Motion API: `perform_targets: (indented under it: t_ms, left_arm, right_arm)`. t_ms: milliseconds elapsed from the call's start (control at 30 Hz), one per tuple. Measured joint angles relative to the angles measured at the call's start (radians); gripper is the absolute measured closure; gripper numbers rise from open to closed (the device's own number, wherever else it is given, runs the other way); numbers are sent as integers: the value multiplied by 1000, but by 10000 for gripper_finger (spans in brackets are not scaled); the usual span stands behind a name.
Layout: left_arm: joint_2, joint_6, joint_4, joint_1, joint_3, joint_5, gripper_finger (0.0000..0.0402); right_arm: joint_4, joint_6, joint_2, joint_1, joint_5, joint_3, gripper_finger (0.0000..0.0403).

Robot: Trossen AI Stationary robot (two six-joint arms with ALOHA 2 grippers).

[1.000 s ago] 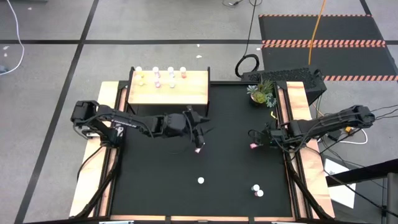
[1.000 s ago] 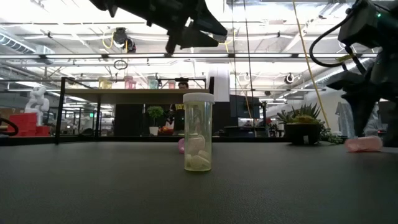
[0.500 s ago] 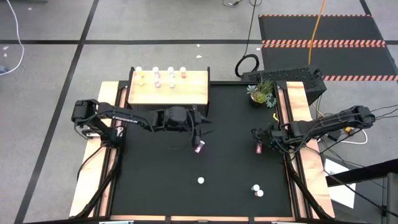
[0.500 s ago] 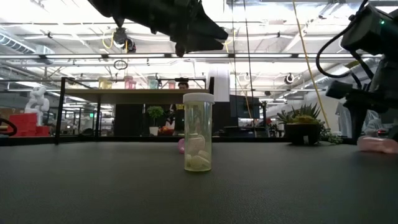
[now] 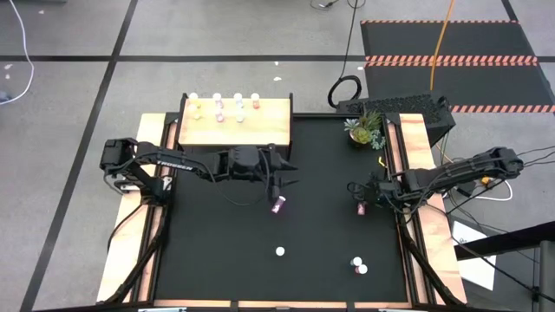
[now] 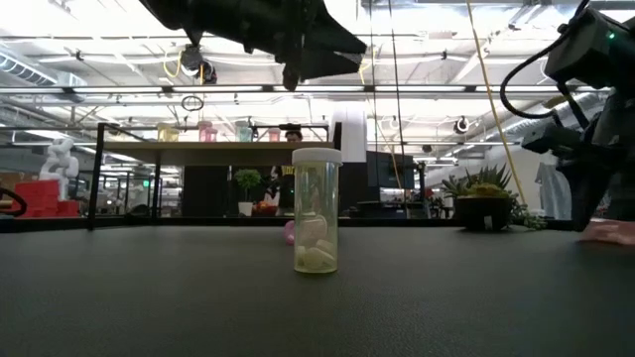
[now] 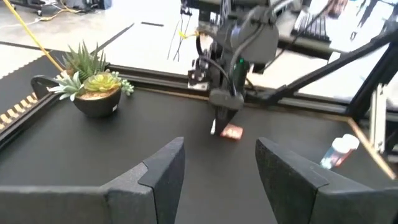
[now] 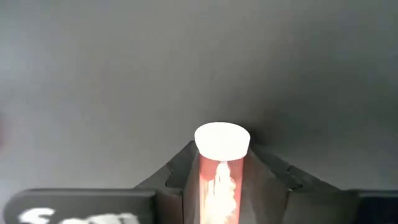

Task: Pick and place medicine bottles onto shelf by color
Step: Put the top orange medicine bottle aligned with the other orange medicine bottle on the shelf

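In the right wrist view my right gripper (image 8: pixel 222 186) is shut on a pink medicine bottle (image 8: pixel 219 177) with a white cap. This is near the table's right edge (image 5: pixel 362 208). My left gripper (image 7: pixel 221 174) hangs open and empty over the table's middle (image 5: pixel 284 178), pointing toward the right arm. A magenta bottle (image 5: pixel 277 206) lies on the table just near of it. A clear bottle with yellowish pills (image 6: pixel 317 211) stands upright farther toward the near edge. Several bottles (image 5: pixel 224 106) stand along the far edge of the shelf (image 5: pixel 234 126) at the far left. My right gripper pinches the pink bottle's body (image 8: pixel 219 186) between its two fingers, just behind the white cap (image 8: pixel 222 138), which sticks out past the fingertips. The fingers slant down from the table's right side and run along the bottle. The bottle lies on the table (image 7: pixel 231 132).
A small potted plant (image 5: pixel 364 128) stands at the far right corner. Two more bottles (image 5: pixel 358 265) sit near the near right corner. Wooden rails (image 5: pixel 421 147) run along the table's left and right sides. Bare black tabletop lies between the arms.
My left gripper has swung toward the table's far edge and turned level, away from the magenta bottle, which stays lying on the table. The pink bottle at my right gripper has slid a little toward the right edge and turned, and now sits between the fingers.
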Motion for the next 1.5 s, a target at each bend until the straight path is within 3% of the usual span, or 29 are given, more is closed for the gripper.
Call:
perform_targets:
  t_ms: [133,233,333,467,700,867,1133,1267,1500]
  left_arm:
    - [0,-67,46,0,0,0,206]
    - [0,-128,69,0,0,2,206]
    - [0,-184,102,-4,0,15,204]
    - [0,-209,177,-25,0,39,178]
    - [0,-204,219,-73,15,41,92]
    - [0,-219,167,-103,69,-4,71]
    - [0,-237,-33,-133,183,-322,118]
    - [0,-220,-42,-131,210,-401,145]
    - [0,-220,-89,-120,218,-412,182]
  right_arm:
    - [207,-268,-14,-1,106,11,298]
    - [478,-560,-20,0,130,15,301]
    - [742,-849,-21,0,126,16,302]
    - [938,-1153,-21,-1,60,18,300]
    - [941,-1416,11,-1,-54,92,299]
    - [931,-1648,77,-1,2,212,299]
    - [894,-1997,259,-1,321,411,298]
    - [915,-2069,336,-1,366,457,298]
    - [1014,-2060,388,-1,367,481,298]
